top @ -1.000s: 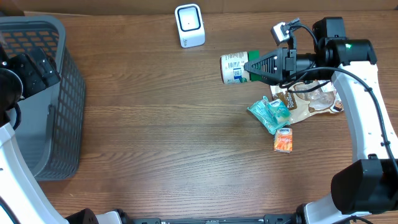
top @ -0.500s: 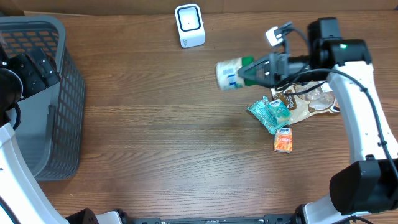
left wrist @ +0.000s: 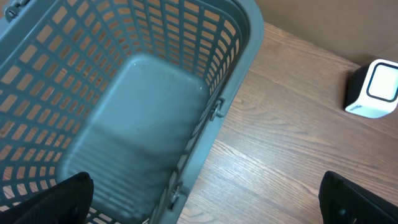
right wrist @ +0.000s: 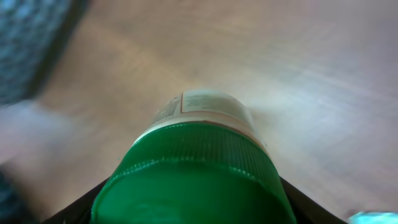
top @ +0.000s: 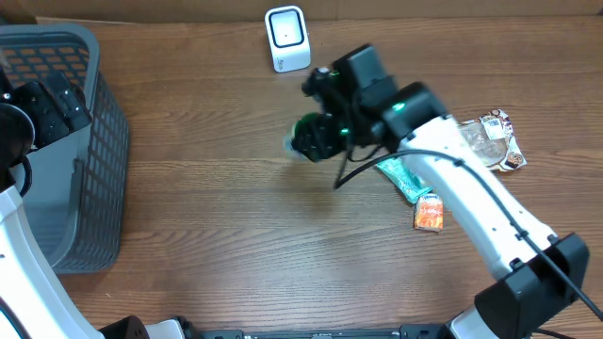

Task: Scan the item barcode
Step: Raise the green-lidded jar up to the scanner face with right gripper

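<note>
Green-lidded jar point(right wrist: 186, 174) clamped in right fingers point(right wrist: 308, 208), wrist view; overhead blurred, probably same; left fingers point(left wrist: 53, 199) wide, empty.

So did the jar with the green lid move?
Yes. The green-lidded jar swung left: it was well right of the white scanner, now it is almost straight below it in the overhead view.

Label print on jar point(right wrist: 199, 112) blurred; wrapper point(top: 492, 132) print too small; nothing legible

Soft, even light; motion blur smears the right wrist view and the green-capped container point(top: 311, 139) overhead.
</note>
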`<state>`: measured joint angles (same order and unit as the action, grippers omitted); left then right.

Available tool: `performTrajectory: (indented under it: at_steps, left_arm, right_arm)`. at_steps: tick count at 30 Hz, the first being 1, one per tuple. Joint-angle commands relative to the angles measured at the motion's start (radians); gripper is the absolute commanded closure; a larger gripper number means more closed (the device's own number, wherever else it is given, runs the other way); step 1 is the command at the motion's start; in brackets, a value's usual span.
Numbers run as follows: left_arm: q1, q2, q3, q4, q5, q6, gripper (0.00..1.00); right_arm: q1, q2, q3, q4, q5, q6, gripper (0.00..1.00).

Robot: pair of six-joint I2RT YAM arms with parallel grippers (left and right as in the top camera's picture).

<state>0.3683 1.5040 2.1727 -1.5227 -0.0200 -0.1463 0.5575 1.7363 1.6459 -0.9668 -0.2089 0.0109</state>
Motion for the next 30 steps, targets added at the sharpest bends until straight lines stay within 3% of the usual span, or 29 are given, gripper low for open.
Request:
performTrajectory:
  at_steps: [1, 14, 21, 25, 30]
  left_arm:
    - [0.004, 0.002, 0.007, 0.004, -0.006, 0.016, 0.00]
    - [0.004, 0.002, 0.007, 0.004, -0.006, 0.016, 0.00]
    - [0.004, 0.002, 0.007, 0.003, -0.006, 0.016, 0.01]
    - [0.004, 0.002, 0.007, 0.004, -0.006, 0.016, 0.01]
    - [0.004, 0.002, 0.007, 0.004, -0.006, 0.016, 0.00]
  right_arm:
    - [0.036, 0.026, -0.003, 0.120, 0.409, 0.037, 0.62]
    - [0.016, 0.294, -0.003, 0.824, 0.578, -0.499, 0.54]
    - [-0.013, 0.412, -0.003, 1.121, 0.578, -0.715, 0.64]
    - [-0.037, 0.467, -0.003, 1.287, 0.577, -0.801, 0.67]
    - [-0.059, 0.517, -0.003, 1.433, 0.558, -0.806, 0.68]
